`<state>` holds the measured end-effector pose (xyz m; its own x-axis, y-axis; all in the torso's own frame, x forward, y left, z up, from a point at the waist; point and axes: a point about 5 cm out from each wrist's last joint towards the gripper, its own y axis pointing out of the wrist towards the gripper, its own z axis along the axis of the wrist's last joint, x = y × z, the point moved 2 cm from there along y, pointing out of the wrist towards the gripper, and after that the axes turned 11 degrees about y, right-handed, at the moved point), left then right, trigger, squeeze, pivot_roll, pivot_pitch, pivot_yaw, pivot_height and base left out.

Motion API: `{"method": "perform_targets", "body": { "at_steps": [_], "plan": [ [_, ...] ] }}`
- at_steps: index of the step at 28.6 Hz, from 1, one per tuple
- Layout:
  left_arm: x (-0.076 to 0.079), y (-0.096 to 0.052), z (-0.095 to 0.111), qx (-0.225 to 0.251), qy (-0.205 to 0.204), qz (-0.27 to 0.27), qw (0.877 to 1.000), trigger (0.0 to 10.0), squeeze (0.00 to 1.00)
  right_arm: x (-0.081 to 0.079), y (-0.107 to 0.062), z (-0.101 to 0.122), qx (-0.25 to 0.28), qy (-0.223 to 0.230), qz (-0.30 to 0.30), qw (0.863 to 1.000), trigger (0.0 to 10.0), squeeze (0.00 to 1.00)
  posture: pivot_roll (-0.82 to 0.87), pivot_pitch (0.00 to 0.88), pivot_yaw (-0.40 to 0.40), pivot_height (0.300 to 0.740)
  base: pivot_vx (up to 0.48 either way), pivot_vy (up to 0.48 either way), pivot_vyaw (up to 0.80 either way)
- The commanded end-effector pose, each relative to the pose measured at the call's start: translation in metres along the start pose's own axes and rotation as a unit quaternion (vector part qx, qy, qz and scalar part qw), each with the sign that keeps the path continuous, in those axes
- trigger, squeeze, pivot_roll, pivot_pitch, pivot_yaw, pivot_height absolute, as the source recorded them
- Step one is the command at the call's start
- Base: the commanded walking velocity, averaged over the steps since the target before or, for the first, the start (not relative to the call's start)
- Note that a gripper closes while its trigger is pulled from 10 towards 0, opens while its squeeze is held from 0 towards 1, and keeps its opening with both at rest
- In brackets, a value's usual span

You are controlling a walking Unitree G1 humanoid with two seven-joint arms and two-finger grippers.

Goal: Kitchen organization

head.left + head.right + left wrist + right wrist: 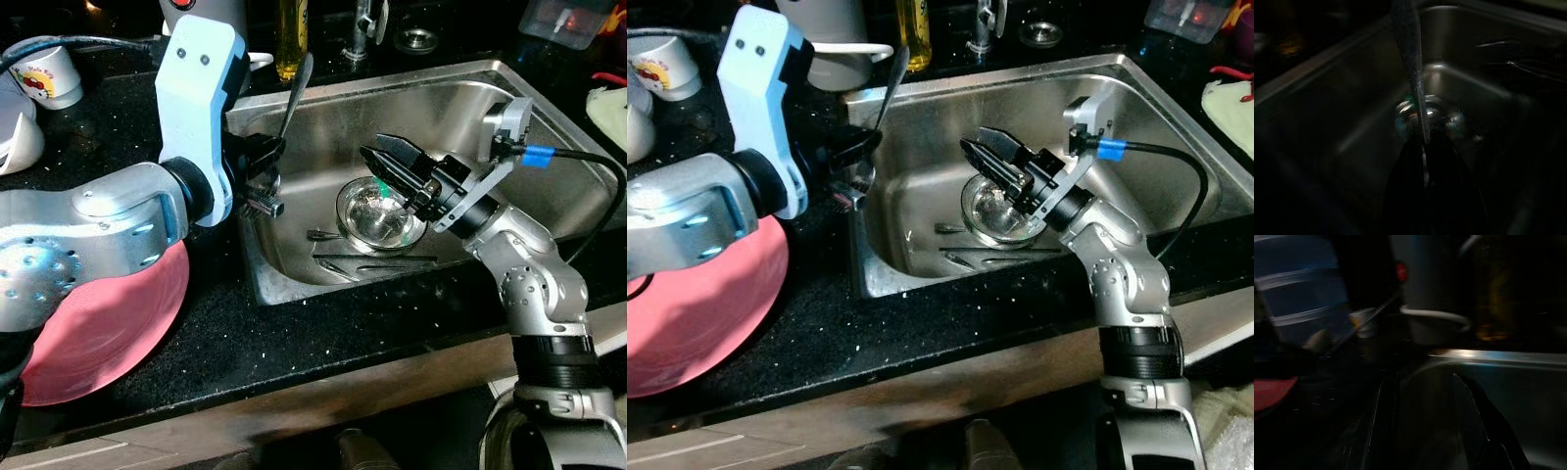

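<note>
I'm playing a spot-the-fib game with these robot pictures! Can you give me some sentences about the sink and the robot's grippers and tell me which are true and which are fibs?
1. The left gripper holds a spoon by its handle. True.
2. The steel bowl sits on the black counter. False: it sits inside the sink.
3. The right gripper hangs over the steel bowl. True.
4. The pink plate lies in the sink. False: it lies on the counter, beside the sink.
5. More cutlery lies on the sink bottom. True.
</note>
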<state>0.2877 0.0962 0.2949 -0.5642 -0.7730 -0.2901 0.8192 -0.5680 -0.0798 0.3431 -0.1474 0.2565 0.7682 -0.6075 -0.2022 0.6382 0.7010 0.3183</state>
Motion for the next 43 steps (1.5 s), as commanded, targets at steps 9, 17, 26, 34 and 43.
{"method": "perform_targets", "body": {
  "at_steps": [9, 17, 26, 34, 43],
  "plan": [
    [0.005, 0.017, -0.002, 0.042, 0.028, -0.022, 0.998, 10.0, 0.0, 0.009, -0.009, 0.004, -0.001, -0.023, -0.033, 0.999, 10.0, 0.0, 0.07, 0.133, 0.025, 0.74, 0.0, 0.0, -0.15],
    [0.012, 0.03, -0.013, 0.076, -0.005, -0.07, 0.995, 10.0, 0.0, 0.015, -0.01, 0.006, -0.001, -0.036, -0.052, 0.998, 10.0, 0.0, 0.07, 0.129, 0.029, 0.74, 0.0, 0.0, 0.0],
    [0.021, 0.042, -0.049, 0.022, -0.024, -0.094, 0.995, 10.0, 0.0, 0.019, -0.012, 0.013, 0.012, -0.043, -0.072, 0.996, 10.0, 0.0, 0.05, 0.127, 0.038, 0.74, 0.0, 0.0, 0.0],
    [0.021, 0.048, -0.059, 0.002, -0.031, -0.092, 0.995, 10.0, 0.1, 0.021, -0.015, 0.015, 0.015, -0.047, -0.081, 0.995, 10.0, 0.0, 0.05, 0.131, 0.042, 0.74, 0.0, 0.0, 0.0],
    [0.004, 0.047, -0.052, 0.008, -0.022, -0.053, 0.998, 10.0, 1.0, 0.021, -0.014, 0.014, 0.018, -0.045, -0.079, 0.996, 10.0, 0.0, 0.05, 0.134, 0.04, 0.74, 0.0, 0.0, 0.0]
  ]
}}
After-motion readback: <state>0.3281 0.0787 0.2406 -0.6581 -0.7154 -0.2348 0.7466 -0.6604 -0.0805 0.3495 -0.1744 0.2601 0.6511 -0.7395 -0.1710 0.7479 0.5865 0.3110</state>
